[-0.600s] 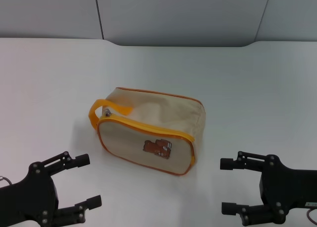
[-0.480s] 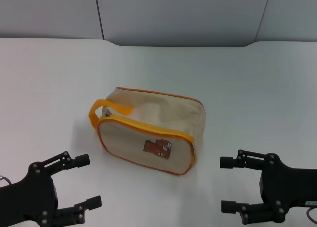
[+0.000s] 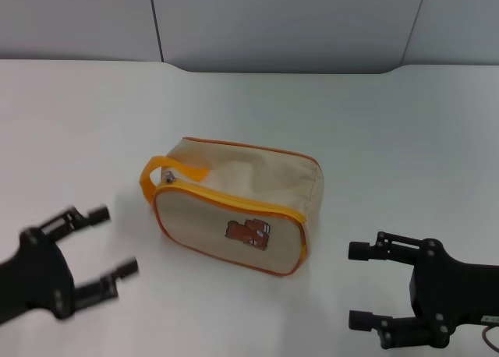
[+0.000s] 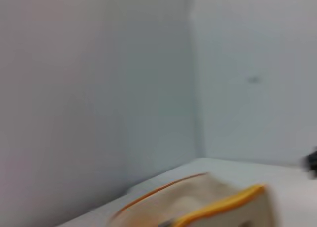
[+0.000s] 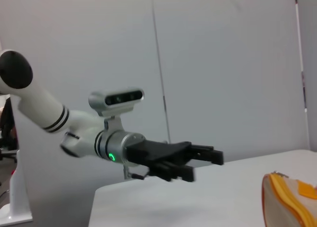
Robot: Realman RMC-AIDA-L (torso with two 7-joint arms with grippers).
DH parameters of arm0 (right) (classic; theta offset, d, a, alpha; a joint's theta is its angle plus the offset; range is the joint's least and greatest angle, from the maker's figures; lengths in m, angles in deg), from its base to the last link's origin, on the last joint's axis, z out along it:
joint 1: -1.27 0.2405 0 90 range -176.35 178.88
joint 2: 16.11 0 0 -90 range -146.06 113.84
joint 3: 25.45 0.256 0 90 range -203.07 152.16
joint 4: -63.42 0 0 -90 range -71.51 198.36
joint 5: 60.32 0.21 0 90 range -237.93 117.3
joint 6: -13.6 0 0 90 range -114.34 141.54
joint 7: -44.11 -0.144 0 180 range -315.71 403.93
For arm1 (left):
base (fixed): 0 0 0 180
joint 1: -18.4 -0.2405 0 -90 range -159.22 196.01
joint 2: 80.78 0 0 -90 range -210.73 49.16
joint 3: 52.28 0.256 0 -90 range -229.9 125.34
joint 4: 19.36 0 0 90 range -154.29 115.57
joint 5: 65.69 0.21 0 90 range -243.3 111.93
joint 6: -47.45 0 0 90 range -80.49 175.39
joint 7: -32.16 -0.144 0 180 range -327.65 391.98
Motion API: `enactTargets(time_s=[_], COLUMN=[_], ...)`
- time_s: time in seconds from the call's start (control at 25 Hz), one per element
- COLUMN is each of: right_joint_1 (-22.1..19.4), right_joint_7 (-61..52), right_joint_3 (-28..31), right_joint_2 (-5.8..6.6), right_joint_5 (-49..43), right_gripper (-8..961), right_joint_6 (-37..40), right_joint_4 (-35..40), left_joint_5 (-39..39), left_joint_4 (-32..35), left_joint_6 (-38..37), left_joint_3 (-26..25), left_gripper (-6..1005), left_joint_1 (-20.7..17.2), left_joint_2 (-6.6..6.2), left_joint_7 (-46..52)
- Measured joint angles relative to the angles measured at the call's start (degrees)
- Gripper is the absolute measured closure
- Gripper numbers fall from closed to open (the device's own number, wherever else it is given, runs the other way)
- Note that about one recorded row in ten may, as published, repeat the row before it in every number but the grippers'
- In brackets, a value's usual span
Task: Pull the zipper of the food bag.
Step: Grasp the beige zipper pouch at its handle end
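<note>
The food bag [image 3: 234, 209] is a boxy beige pouch with orange piping, an orange loop handle [image 3: 168, 174] and a brown print on its front face. It lies on the white table [image 3: 390, 139] in the middle. The orange zipper [image 3: 226, 199] runs along its top front edge, with the silver pull tab [image 3: 167, 177] at the bag's left end under the handle. My left gripper [image 3: 105, 244] is open, low and left of the bag, apart from it. My right gripper [image 3: 360, 285] is open, low and right of the bag. The bag also shows in the left wrist view [image 4: 208, 207] and in the right wrist view [image 5: 290, 199].
Grey wall panels [image 3: 281, 22] stand behind the table's far edge. The right wrist view shows my left arm and its gripper [image 5: 203, 165] over the table.
My left gripper has moved left and forward, farther along the bag's left side. The right gripper and the bag have not moved.
</note>
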Motion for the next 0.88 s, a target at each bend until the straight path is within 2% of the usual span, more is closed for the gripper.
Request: enactTargets(time_s=[0.16, 0.32, 0.44, 0.56, 0.8, 0.88], right_joint_1=[-0.9, -1.39, -1.68, -2.01, -2.37, -2.35], right_joint_7=[0.07, 0.08, 0.07, 0.07, 0.07, 0.07], right_joint_3=[0.03, 0.03, 0.02, 0.14, 0.54, 0.55], right_joint_2=[0.0, 0.0, 0.0, 0.0, 0.0, 0.0], right_joint_5=[0.73, 0.76, 0.77, 1.03, 1.34, 1.34], right_gripper=[116, 115, 115, 115, 116, 116], right_joint_6=[-0.01, -0.1, 0.08, 0.3, 0.3, 0.26], right_joint_4=[0.07, 0.1, 0.09, 0.12, 0.08, 0.08], left_joint_5=[-0.31, -0.36, -0.3, -0.24, -1.35, -1.75], left_joint_4=[-1.07, -8.65, -11.74, -14.46, -17.3, -17.94], left_joint_6=[6.31, 14.51, 19.99, 21.86, 22.85, 22.96], left_joint_3=[-1.81, -1.42, -1.34, -1.25, -2.58, -2.8], left_gripper=[181, 183, 185, 187, 190, 258], left_joint_1=[0.83, 5.28, 7.84, 9.5, 10.5, 10.8], left_joint_2=[1.14, 1.24, 1.5, 1.51, 1.6, 1.64], left_joint_7=[-1.7, -5.67, -6.94, -9.32, -13.21, -14.29])
